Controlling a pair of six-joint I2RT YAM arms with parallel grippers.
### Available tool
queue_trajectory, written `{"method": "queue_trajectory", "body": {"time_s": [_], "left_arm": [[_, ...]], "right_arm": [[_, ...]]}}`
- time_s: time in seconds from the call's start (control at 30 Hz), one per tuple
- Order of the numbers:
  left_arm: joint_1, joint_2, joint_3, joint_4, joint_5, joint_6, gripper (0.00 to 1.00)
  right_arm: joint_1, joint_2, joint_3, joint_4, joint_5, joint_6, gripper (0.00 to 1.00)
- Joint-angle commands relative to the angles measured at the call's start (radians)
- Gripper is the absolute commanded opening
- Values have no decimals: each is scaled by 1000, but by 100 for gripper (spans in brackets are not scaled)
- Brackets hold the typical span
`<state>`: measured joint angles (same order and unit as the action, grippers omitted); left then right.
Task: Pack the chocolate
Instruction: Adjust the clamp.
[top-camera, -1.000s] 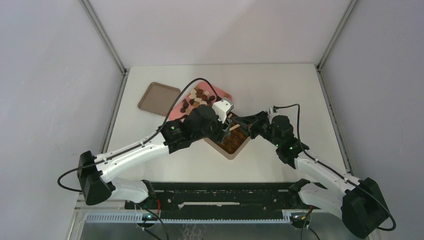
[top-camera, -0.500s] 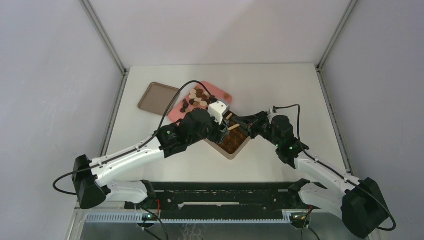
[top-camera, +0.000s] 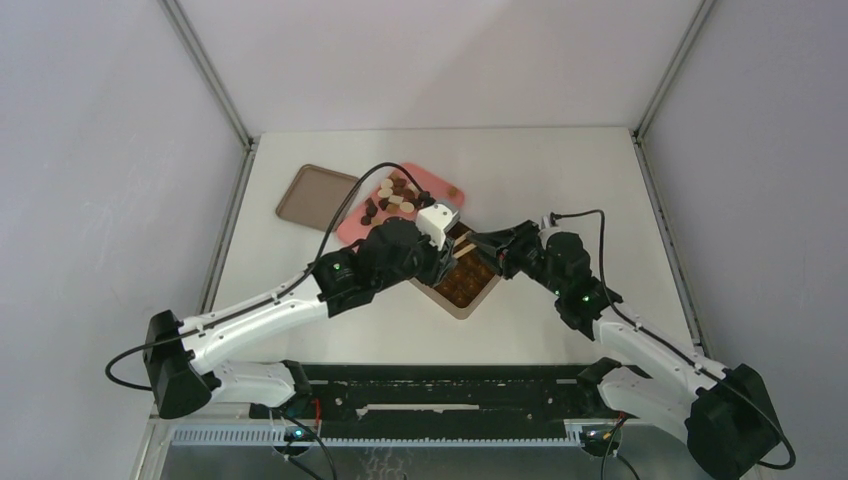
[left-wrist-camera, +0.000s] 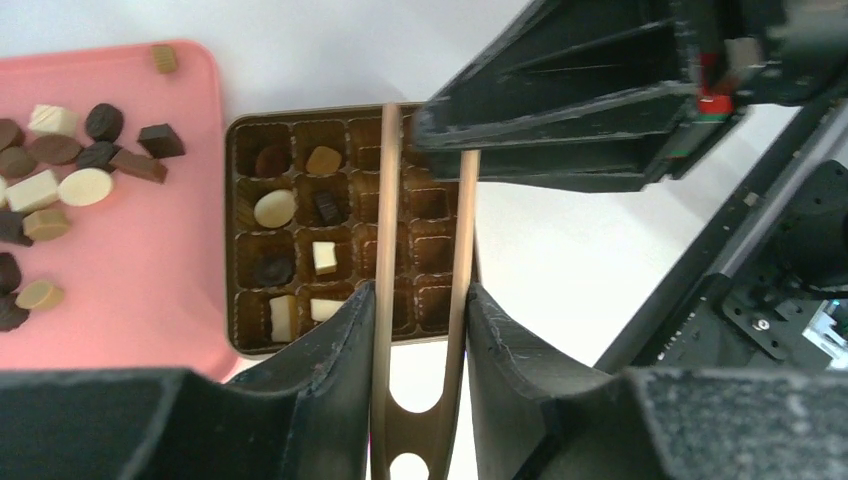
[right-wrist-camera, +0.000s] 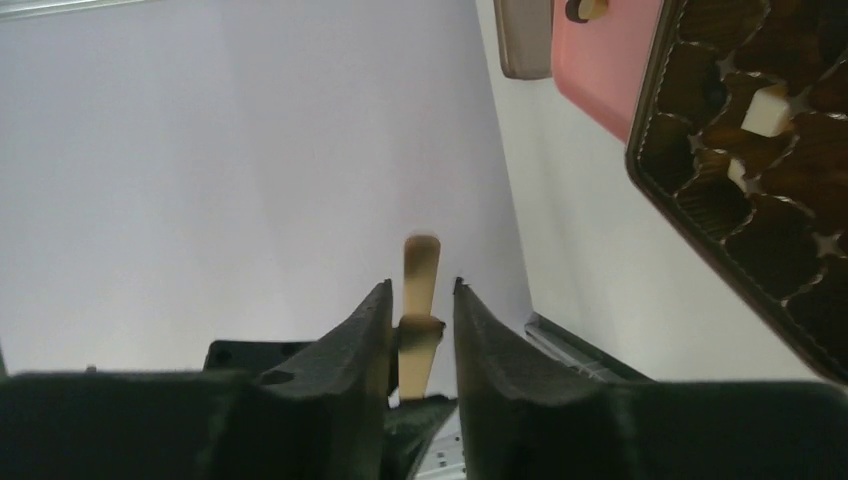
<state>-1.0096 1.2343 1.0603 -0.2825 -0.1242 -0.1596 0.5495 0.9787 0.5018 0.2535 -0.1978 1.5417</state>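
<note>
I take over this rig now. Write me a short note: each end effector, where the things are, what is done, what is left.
Left end effector: shut on the wooden tongs, over the tin.
Right end effector: letting go of the same tongs' far end.
Done: about eight chocolates sit in the tin's left cells.
Left: most cells are empty; the loose chocolates wait on the pink tray. A brown tray lies beyond.

Dark, brown and cream chocolate (left-wrist-camera: 62, 187) lay loose on the pink tray (left-wrist-camera: 150, 270); several pieces sat in tin (left-wrist-camera: 232, 230) cells.
</note>
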Motion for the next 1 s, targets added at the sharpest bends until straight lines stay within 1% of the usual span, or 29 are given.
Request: {"method": "queue_trajectory", "body": {"time_s": [0.0, 0.13, 0.3, 0.4, 0.63, 0.77, 0.83, 0.87, 0.97], "left_arm": [[23, -30, 24, -6, -73, -10, 32], [44, -24, 41, -64, -83, -23, 31], [89, -11, 72, -152, -85, -31, 32], [129, -5, 91, -203, -85, -32, 31], [250, 41, 148, -340, -80, -32, 31], [326, 84, 181, -402, -76, -28, 31], [366, 114, 203, -433, -76, -27, 32], [389, 134, 218, -456, -71, -27, 32], [456, 212, 264, -511, -58, -35, 32]], "right_arm": [[-21, -68, 7, -57, 22, -88, 42], [-65, -130, 7, -120, 20, -154, 54], [-157, -224, 48, -310, 21, -310, 62], [-239, -289, 78, -434, 28, -425, 68], [-447, -425, 146, -666, 24, -685, 83], [-527, -461, 217, -784, 56, -849, 88], [-542, -472, 251, -830, 83, -926, 88], [-570, -477, 267, -851, 105, -966, 88], [-588, -500, 303, -901, 192, -1068, 89]]}}
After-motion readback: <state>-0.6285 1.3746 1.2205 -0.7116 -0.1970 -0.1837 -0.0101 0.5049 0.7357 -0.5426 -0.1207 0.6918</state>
